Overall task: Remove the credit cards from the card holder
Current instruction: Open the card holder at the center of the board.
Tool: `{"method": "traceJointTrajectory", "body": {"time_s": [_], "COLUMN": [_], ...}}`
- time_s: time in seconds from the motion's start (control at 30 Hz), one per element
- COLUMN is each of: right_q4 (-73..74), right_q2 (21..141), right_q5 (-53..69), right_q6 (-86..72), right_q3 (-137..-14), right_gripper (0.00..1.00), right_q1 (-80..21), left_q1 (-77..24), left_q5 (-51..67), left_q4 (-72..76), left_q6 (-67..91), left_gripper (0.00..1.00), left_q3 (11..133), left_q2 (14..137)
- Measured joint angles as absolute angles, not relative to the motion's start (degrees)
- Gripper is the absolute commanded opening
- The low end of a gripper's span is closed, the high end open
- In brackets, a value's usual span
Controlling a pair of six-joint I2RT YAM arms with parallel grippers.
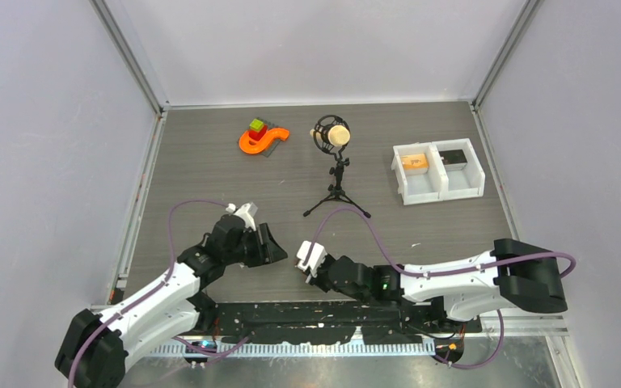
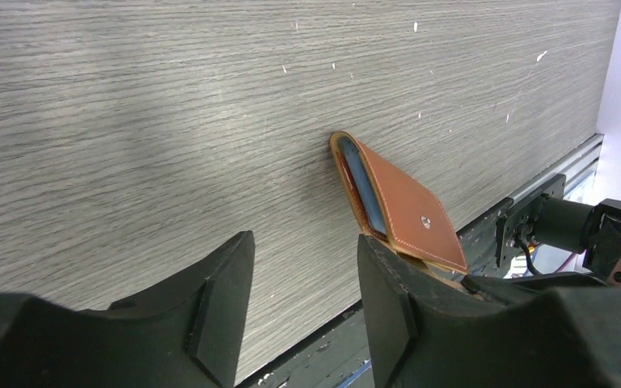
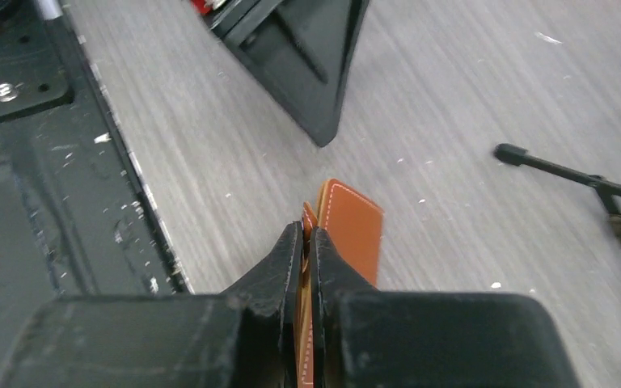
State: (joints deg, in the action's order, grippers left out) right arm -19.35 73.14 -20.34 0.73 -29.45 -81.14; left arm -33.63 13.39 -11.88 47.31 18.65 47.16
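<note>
1. Opening stage, by the look of it: the right hand (image 3: 307,234) is clamped tight on one flap of the small, flat brown leather card holder (image 3: 354,228), lower centre of its wrist view, tilted above the grey wood-grain table (image 3: 453,97).
2. The left hand (image 2: 303,250) waits just beside the holder, fingers half open, gripping nothing.
3. Pale blue lining shows in the fold; no cards can be made out.
4. The next move likely calls for the left hand to pinch the free flap or a card edge.
</note>
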Motion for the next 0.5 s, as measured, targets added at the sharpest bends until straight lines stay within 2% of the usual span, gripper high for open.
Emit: {"method": "traceJointTrajectory", "body": {"time_s": [0.17, 0.3, 0.37, 0.4, 0.5], "right_q4": [-19.8, -19.3, -17.8, -16.5, -11.8], "right_q2": [78.4, 85.4, 88.9, 90.6, 93.1], "right_q5": [-27.1, -32.0, -33.9, -34.6, -35.8], "right_q6": [1.0, -6.0, -10.4, -12.7, -17.9], "right_q3": [-34.5, -39.7, -42.0, -43.5, -47.2], "right_gripper": [0.05, 0.08, 0.21, 0.30, 0.46], "right_q1": [-81.0, -80.9, -80.8, -80.8, -80.8], "left_q1": [-33.6, -33.6, -33.6, -33.6, -33.2], "left_q5": [13.0, 10.9, 8.5, 7.1, 3.4], "left_q4": [-11.9, -11.9, -12.6, -13.2, -15.4], "left_q6": [47.8, 49.3, 50.9, 51.9, 53.4], "left_gripper": [0.55, 0.56, 0.56, 0.56, 0.56], "left_q3": [18.5, 17.4, 16.7, 16.4, 16.1], "left_q2": [45.9, 43.9, 42.8, 42.1, 40.2]}}
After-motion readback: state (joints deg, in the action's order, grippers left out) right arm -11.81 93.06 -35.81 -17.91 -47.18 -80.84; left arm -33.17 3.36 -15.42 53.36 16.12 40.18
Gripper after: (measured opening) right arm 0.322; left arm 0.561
